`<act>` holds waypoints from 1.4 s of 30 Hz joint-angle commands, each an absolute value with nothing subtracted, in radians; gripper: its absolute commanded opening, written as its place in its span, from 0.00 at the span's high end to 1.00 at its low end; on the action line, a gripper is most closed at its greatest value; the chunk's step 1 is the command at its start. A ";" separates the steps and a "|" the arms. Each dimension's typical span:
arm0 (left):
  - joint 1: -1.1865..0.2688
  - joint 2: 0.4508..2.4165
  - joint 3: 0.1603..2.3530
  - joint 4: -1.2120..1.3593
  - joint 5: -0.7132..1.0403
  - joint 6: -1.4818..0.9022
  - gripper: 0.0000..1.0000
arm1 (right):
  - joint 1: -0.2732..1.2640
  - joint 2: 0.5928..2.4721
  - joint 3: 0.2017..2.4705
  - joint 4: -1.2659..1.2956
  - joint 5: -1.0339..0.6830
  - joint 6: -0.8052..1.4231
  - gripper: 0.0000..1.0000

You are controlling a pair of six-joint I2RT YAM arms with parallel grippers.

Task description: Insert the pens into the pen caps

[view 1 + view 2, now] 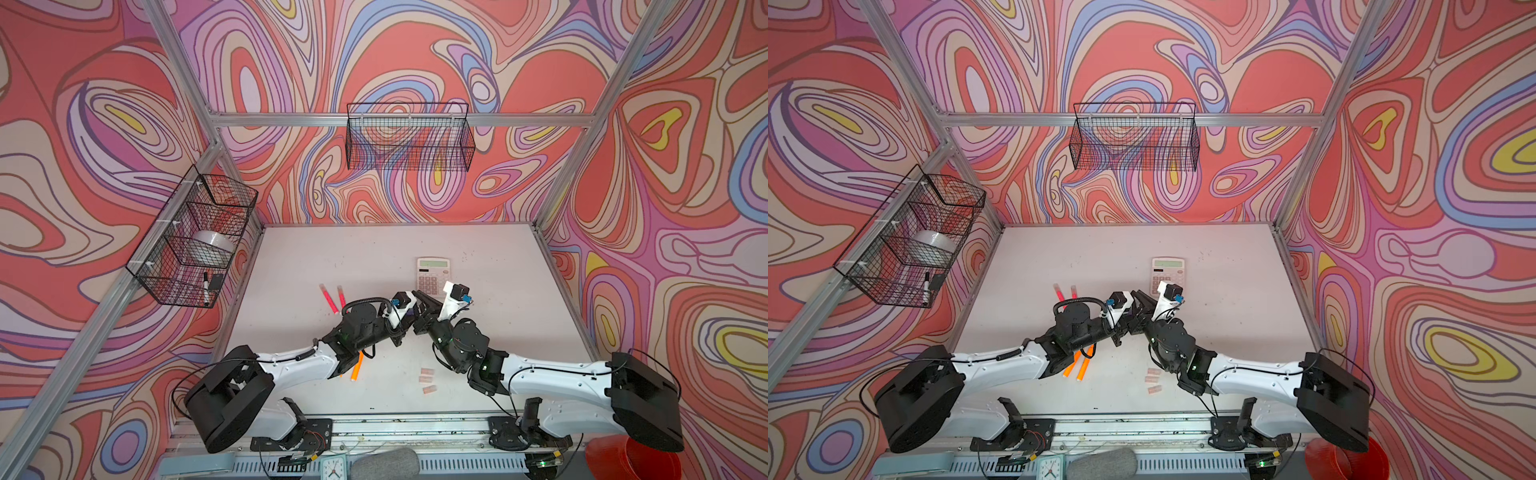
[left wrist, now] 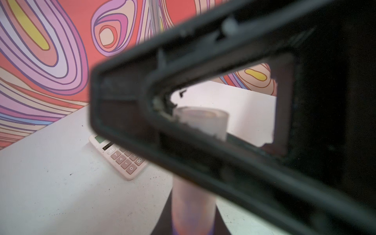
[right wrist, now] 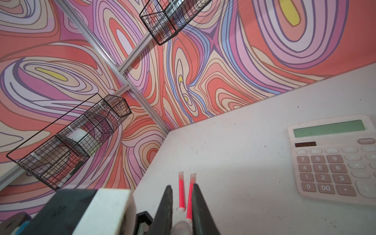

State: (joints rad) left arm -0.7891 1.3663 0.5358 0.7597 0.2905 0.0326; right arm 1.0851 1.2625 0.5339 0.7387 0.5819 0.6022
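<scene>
Here the left tool (image 2: 193,207) clamps the purple pen (image 2: 193,231) while the right tool (image 3: 182,186) pinches a pale cap (image 2: 201,122) just ahead, seemingly aligned end to end for one seating push.

The walls (image 1: 415,50) are carrying a swirling pattern of coral, pink, lilac, blue and yellow on three sides. Silver metal bars (image 1: 395,119) are running up the corners and across the back wall. A black wire basket (image 1: 409,137) is hanging from the back bar. A divided wire basket (image 1: 191,241) is hanging on the left wall, holding a whitish roll of tape (image 1: 214,243) in a middle compartment and a black-and-white marker (image 1: 205,286) in the nearest one. A white table (image 1: 353,257), scuffed and speckled, is lying under soft, even light. A pale calculator (image 1: 433,274) is resting on it toward the back. Below the table's front edge, a small clock (image 1: 333,469) and a red bucket (image 1: 636,461) are sitting.
</scene>
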 commanded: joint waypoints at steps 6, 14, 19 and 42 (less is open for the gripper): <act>-0.687 1.278 0.553 1.353 0.085 -0.126 1.00 | 1.169 1.294 0.429 0.392 0.366 0.657 1.00; -0.690 1.352 0.417 1.361 0.195 -0.160 1.00 | 1.169 1.264 0.472 0.346 0.445 0.670 0.94; -0.701 1.400 0.388 1.361 0.209 -0.176 1.00 | 1.169 1.263 0.503 0.324 0.502 0.676 0.74; -0.539 1.579 0.630 0.502 -0.249 -0.527 1.00 | 1.155 1.090 0.422 0.127 0.695 0.831 0.41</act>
